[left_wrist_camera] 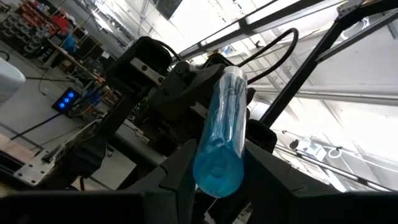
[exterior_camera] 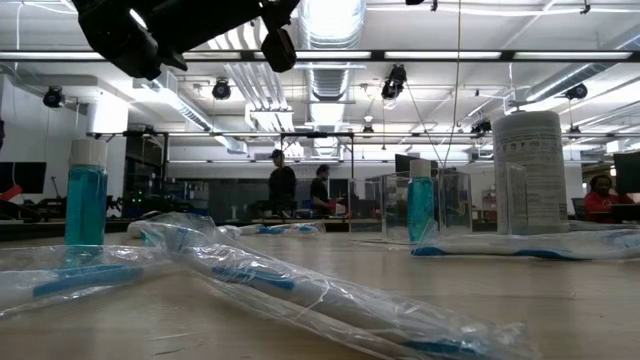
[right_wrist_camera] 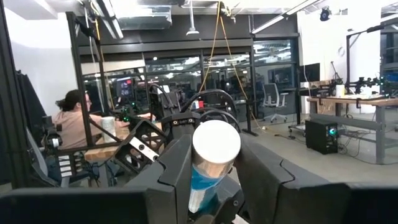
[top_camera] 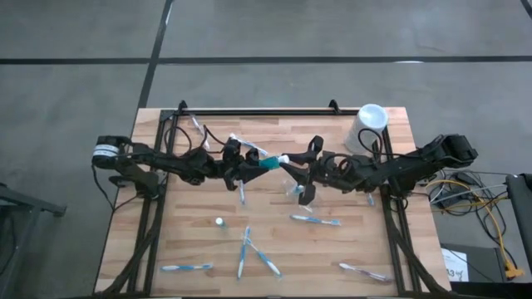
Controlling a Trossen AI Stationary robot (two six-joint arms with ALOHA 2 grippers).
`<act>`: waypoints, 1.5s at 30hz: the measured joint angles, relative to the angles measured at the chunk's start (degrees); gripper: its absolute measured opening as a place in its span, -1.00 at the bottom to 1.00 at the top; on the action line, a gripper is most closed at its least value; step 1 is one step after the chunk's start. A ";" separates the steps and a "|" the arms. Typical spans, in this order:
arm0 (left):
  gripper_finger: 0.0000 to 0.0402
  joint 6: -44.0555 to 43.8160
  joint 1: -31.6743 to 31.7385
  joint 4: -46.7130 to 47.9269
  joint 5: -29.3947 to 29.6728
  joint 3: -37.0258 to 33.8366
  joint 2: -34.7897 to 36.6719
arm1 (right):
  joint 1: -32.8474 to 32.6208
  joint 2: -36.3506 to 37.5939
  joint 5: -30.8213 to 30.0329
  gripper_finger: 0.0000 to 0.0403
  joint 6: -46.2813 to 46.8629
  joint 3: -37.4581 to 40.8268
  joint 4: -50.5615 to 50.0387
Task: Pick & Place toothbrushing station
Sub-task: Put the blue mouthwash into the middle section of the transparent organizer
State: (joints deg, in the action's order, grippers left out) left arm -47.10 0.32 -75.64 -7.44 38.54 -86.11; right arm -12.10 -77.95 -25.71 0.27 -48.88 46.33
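A small blue tube (top_camera: 268, 164) with a white cap (top_camera: 283, 158) hangs above the middle of the table, lying level between my two arms. My left gripper (top_camera: 252, 169) is shut on its blue bottom end, and my right gripper (top_camera: 293, 164) is shut on its capped end. Several blue-and-white toothbrushes (top_camera: 316, 220) lie flat on the near half of the table. Another small tube (top_camera: 219, 223) stands upright there. A clear plastic pouch (exterior_camera: 300, 290) lies close in front of the low camera. My left gripper pinches the tube's blue bottom end (left_wrist_camera: 217, 171) between its two fingers (left_wrist_camera: 180, 174), coming from the table's left along the tube. The tube is clear of the table. My right gripper pinches the tube at its white-capped end (right_wrist_camera: 216, 146) between its two fingers (right_wrist_camera: 177, 174), coming from the table's right along the tube. The cap faces back toward that wrist.
A tall white cylinder (top_camera: 370, 126) stands at the far right corner. A black rail (top_camera: 258, 111) runs along the far edge. Two more blue tubes (exterior_camera: 85, 200) (exterior_camera: 420, 205) stand upright in the low view. Cables lie beside the table's right edge.
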 joint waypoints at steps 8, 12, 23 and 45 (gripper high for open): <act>-0.37 -2.36 0.00 0.09 -0.13 0.81 -0.02 | 0.00 0.00 0.04 -0.48 0.05 -0.02 0.39; -0.37 0.44 -0.07 0.14 -0.13 1.19 -0.07 | 0.00 0.00 0.21 -0.48 -0.06 -0.02 0.33; -0.37 0.04 -0.07 0.31 -0.17 1.64 -0.07 | 0.00 0.00 0.28 -0.48 -0.26 -0.07 0.11; -0.37 -4.17 -1.28 1.07 3.78 1.66 -0.04 | 0.00 0.00 0.27 -0.48 -0.28 -0.07 -0.01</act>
State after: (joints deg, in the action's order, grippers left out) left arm -51.26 -0.96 -74.56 -3.66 40.21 -86.15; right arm -12.10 -77.95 -25.44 -0.01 -48.95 46.31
